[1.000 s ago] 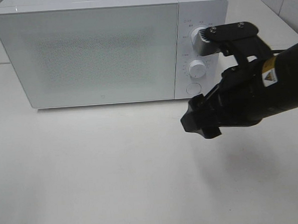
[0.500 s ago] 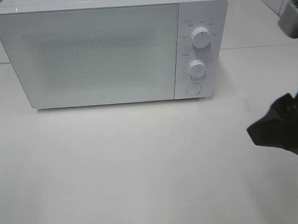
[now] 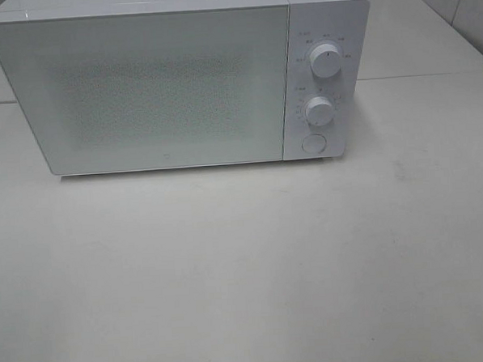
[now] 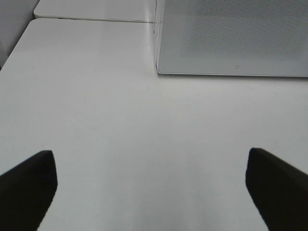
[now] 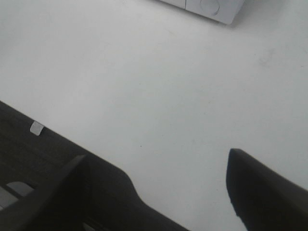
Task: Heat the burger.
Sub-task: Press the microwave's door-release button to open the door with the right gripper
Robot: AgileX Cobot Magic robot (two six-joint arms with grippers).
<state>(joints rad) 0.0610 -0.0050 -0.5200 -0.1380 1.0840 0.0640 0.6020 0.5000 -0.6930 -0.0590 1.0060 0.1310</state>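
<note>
Right hand (image 5: 156,156) gone from the high view, off the upper knob (image 3: 325,61) at upper right.
It and the left hand (image 4: 149,156) gape empty over the tabletop (image 3: 230,271); microwave (image 3: 164,88) door shut; burger's place cannot be told.

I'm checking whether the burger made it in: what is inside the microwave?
The microwave door is shut. Its frosted, speckled panel shows only a grey blur, so the interior is covered; whether the burger sits inside cannot be seen.
</note>
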